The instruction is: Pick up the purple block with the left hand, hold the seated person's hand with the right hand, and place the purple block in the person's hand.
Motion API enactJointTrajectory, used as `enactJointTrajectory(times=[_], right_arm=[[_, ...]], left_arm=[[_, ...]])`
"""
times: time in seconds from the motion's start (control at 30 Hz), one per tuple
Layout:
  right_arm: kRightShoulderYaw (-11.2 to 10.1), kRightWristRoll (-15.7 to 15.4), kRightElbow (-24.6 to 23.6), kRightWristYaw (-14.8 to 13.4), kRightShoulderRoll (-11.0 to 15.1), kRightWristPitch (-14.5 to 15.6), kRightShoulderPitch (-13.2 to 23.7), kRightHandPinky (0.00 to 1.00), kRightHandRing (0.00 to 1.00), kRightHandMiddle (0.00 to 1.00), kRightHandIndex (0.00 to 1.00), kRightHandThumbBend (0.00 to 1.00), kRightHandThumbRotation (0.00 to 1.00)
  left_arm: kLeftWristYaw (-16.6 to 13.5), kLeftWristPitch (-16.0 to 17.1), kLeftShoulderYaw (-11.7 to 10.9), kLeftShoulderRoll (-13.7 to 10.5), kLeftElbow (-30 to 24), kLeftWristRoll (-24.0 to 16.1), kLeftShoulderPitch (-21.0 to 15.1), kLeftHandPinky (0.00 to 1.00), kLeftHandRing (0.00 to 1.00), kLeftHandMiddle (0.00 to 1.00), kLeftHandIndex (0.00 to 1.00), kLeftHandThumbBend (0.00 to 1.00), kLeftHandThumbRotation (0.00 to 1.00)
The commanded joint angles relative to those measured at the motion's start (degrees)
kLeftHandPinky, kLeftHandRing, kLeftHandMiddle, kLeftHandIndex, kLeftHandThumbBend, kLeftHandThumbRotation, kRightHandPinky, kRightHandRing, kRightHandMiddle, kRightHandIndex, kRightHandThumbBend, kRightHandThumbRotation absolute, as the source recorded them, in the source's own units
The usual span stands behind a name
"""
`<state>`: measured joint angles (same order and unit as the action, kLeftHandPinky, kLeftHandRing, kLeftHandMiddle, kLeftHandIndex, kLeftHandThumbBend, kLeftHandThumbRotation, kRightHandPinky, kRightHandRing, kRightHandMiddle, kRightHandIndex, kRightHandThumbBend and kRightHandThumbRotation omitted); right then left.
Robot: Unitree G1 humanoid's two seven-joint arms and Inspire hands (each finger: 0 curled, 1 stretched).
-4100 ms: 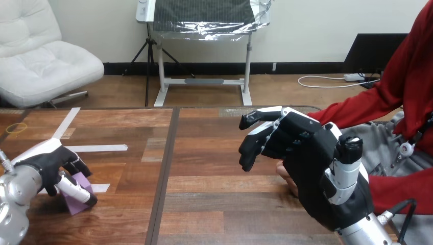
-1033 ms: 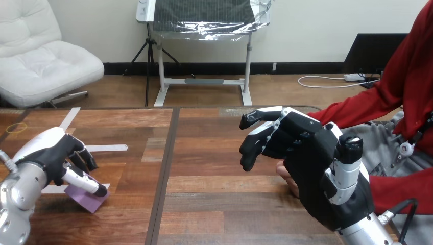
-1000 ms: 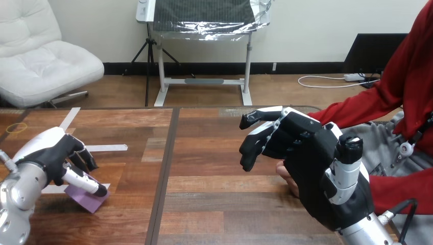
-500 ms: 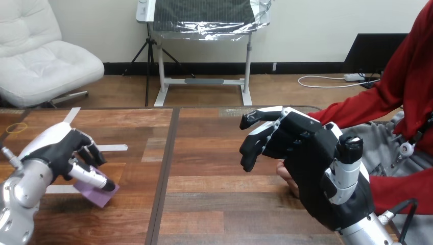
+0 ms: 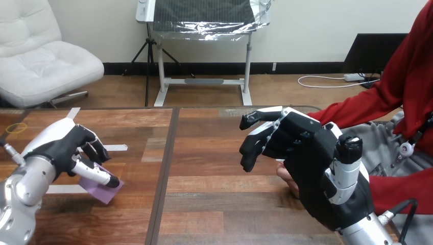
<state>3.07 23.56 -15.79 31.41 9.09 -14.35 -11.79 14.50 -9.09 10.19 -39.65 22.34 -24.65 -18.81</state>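
The purple block (image 5: 103, 193) is down around 8 o'clock in the head view, pinched in the left hand (image 5: 64, 148) with the thumb laid across its top face and the fingers tucked behind. It looks just clear of the table (image 5: 214, 204), though I can't swear to that. Over toward 4 o'clock the right hand (image 5: 306, 163) stands on edge, with the person's hand (image 5: 286, 178) peeking out from behind its palm. I honestly can't tell if it's really gripping. For the carry I'd hold that pinch firm, since it seems to catch only part of the block. Travel toward 3 o'clock low and slow, then come in from the 9 o'clock side so the right hand doesn't get bumped.
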Motion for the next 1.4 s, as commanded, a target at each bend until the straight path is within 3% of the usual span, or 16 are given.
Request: enactJointTrajectory(times=[0.0, 0.37, 0.6, 0.73, 1.0, 1.37], right_arm=[[-0.73, 0.11, -0.26, -0.19, -0.51, -1.29, 3.23, 0.36, 0.44, 0.52, 0.62, 0.9, 1.0], [-0.74, 0.5, -0.59, -0.07, -0.3, -0.74, 3.17, 0.36, 0.44, 0.52, 0.62, 0.9, 1.0], [-0.63, 0.41, -0.8, -0.28, -0.45, -0.7, 2.86, 0.36, 0.44, 0.52, 0.62, 0.9, 1.0], [-0.66, 0.24, -0.84, -0.35, -0.4, -0.77, 2.84, 0.36, 0.44, 0.52, 0.62, 0.91, 1.0], [-0.59, 0.18, -0.95, -0.43, -0.48, -0.82, 2.73, 0.36, 0.44, 0.52, 0.62, 0.91, 1.0], [-0.58, 0.66, -0.7, 0.18, -0.42, -0.99, 2.8, 0.36, 0.44, 0.52, 0.62, 0.9, 1.0]], left_arm=[[0.37, -0.02, -1.25, 0.12, -3.32, 0.15, -2.46, 0.36, 0.41, 0.47, 0.45, 0.74, 0.0], [2.93, -1.34, -1.08, 0.91, -4.03, 1.35, -2.73, 0.38, 0.44, 0.5, 0.48, 0.75, 0.0], [5.57, -1.89, -0.95, 0.75, -5.13, 2.46, -2.45, 0.46, 0.55, 0.62, 0.59, 0.82, 0.0], [6.15, -1.18, -0.31, 0.37, -5.25, 1.89, -2.42, 0.55, 0.65, 0.7, 0.66, 0.85, 0.0], [6.26, -0.24, 0.67, -0.16, -5.29, -0.05, -2.37, 0.63, 0.73, 0.77, 0.73, 0.88, 0.07], [7.61, -1.24, 0.61, 0.17, -5.63, -0.27, -2.57, 0.64, 0.76, 0.8, 0.75, 0.89, 0.11]])
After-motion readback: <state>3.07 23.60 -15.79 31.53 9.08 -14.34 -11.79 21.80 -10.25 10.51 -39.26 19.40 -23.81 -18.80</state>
